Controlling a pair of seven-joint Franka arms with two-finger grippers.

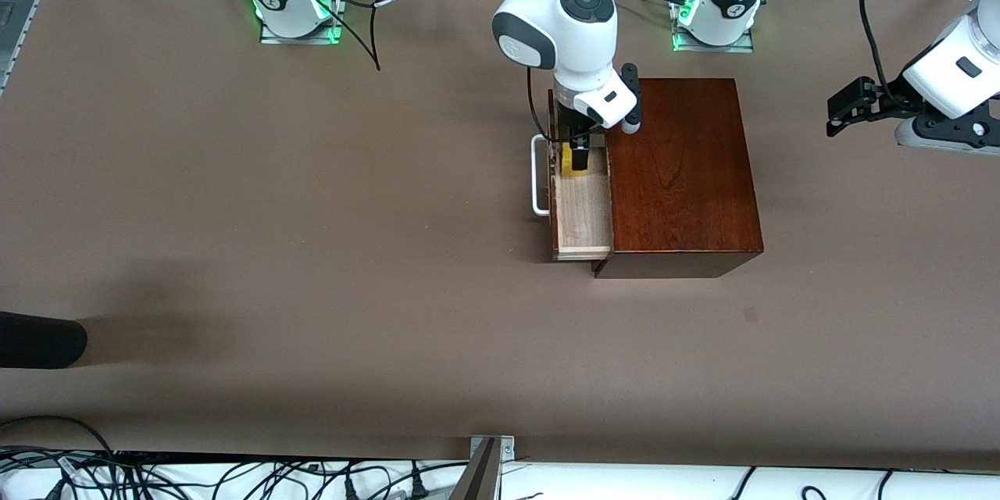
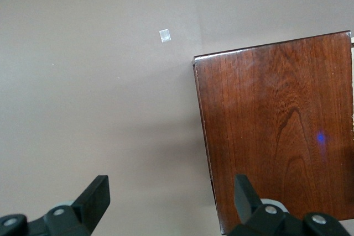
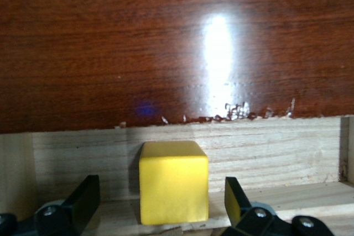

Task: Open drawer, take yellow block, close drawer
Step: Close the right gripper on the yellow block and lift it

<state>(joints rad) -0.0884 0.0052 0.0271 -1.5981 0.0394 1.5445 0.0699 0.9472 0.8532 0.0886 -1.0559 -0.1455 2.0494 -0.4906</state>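
The drawer [image 1: 582,211] stands pulled out of the dark mahogany box [image 1: 680,172], its white handle [image 1: 537,176] toward the right arm's end of the table. The yellow block [image 1: 568,158] sits in the drawer's end farther from the front camera. My right gripper [image 1: 576,160] reaches down into the drawer, open, its fingers on either side of the block [image 3: 173,182] with gaps on both sides. My left gripper [image 1: 834,119] is open and empty, held above the table past the box toward the left arm's end; its wrist view shows the box top [image 2: 276,131].
A small pale scrap [image 2: 164,35] lies on the brown table near the box. A dark object [image 1: 39,340] pokes in at the right arm's end of the table. Cables lie along the edge nearest the front camera.
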